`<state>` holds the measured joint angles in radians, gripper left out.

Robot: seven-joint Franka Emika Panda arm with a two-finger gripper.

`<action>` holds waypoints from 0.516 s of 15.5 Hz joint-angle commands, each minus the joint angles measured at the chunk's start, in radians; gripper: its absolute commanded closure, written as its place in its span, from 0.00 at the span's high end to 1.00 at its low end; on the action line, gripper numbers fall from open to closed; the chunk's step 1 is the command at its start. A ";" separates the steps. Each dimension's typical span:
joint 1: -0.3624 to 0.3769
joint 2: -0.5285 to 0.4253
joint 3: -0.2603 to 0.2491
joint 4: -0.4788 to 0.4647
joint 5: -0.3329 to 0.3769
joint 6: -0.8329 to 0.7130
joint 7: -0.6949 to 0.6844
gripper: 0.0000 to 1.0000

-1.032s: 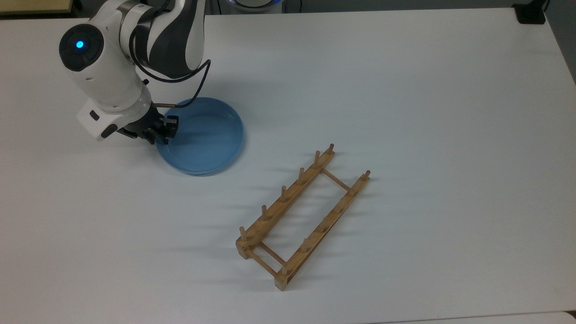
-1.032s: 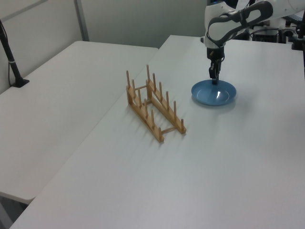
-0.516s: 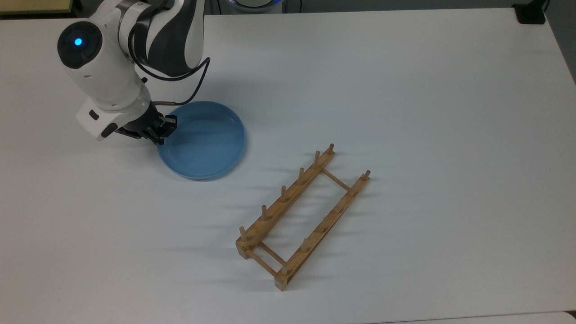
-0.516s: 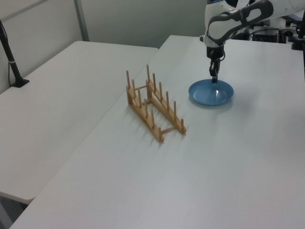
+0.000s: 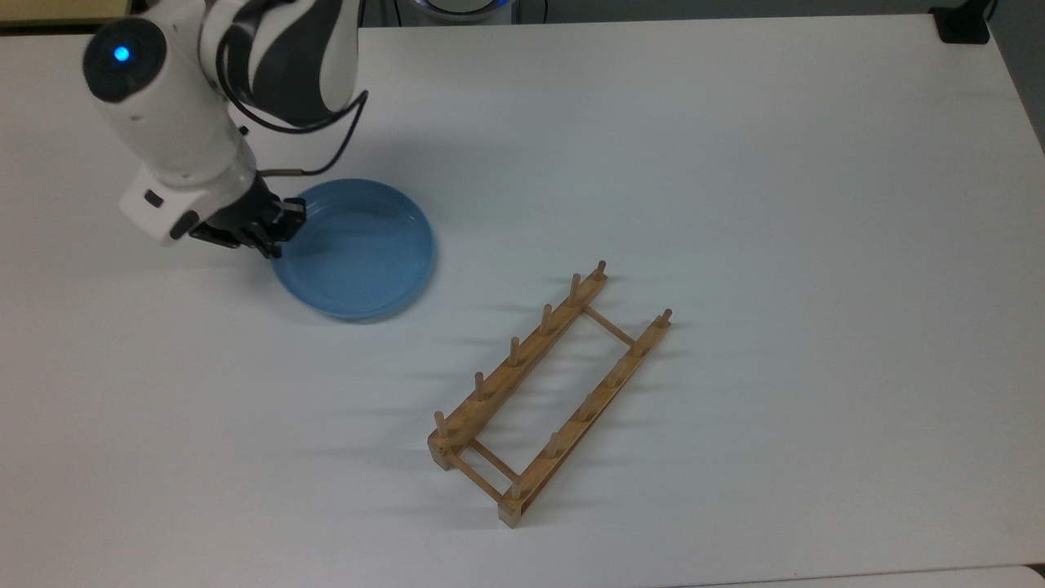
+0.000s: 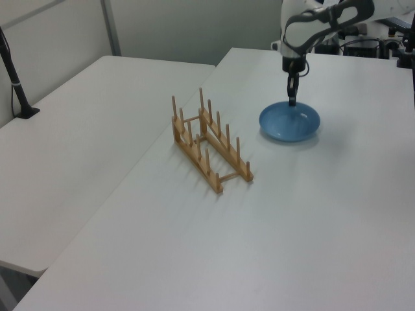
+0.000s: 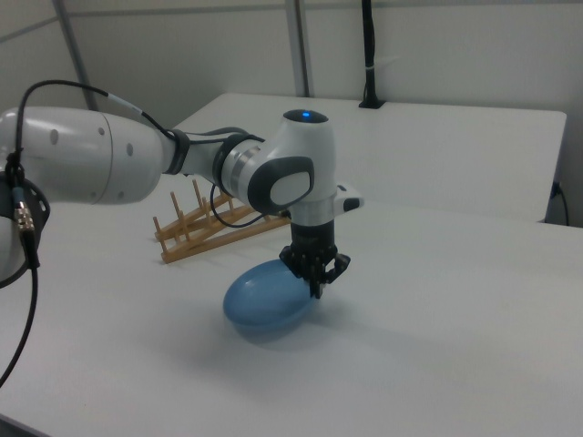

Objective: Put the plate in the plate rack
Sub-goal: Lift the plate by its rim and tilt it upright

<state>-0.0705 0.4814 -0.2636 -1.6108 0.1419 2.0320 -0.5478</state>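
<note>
The gripper (image 5: 273, 231) is clamped on the rim of the blue plate (image 5: 353, 249) in the top view's left half, w/ the plate hanging tilted off the counter (image 5: 735, 163); in the right view its underside shows and the far side droops low, close to the surface. The plate rack (image 5: 549, 392) sits well apart, toward the top view's lower right, lying diagonal w/ its pegs upright and no plate in it yet. The step in hand looks like lift & carry. To do it well: get the low edge well off the counter before going sideways, since a one-sided rim pinch on smooth plastic could let the plate swing or slip. Move slow, then turn the wrist so the plate stands on edge, parallel to the crossbars, and lower it between two neighbouring peg pairs w/o knocking the light frame.
</note>
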 commanded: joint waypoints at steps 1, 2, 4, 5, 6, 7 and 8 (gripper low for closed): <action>0.015 -0.116 -0.034 -0.015 0.016 -0.023 -0.125 0.00; 0.020 -0.139 -0.034 -0.006 0.012 -0.016 -0.151 0.00; 0.024 -0.179 -0.034 0.035 0.001 -0.015 -0.172 0.00; 0.040 -0.205 -0.034 0.038 -0.002 -0.009 -0.172 0.00; 0.053 -0.234 -0.034 0.038 -0.008 0.022 -0.173 0.00; 0.076 -0.269 -0.034 0.032 -0.028 0.080 -0.170 0.00; 0.099 -0.291 -0.034 0.025 -0.045 0.121 -0.166 0.00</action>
<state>-0.0432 0.2878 -0.2849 -1.5446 0.1361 2.0509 -0.7009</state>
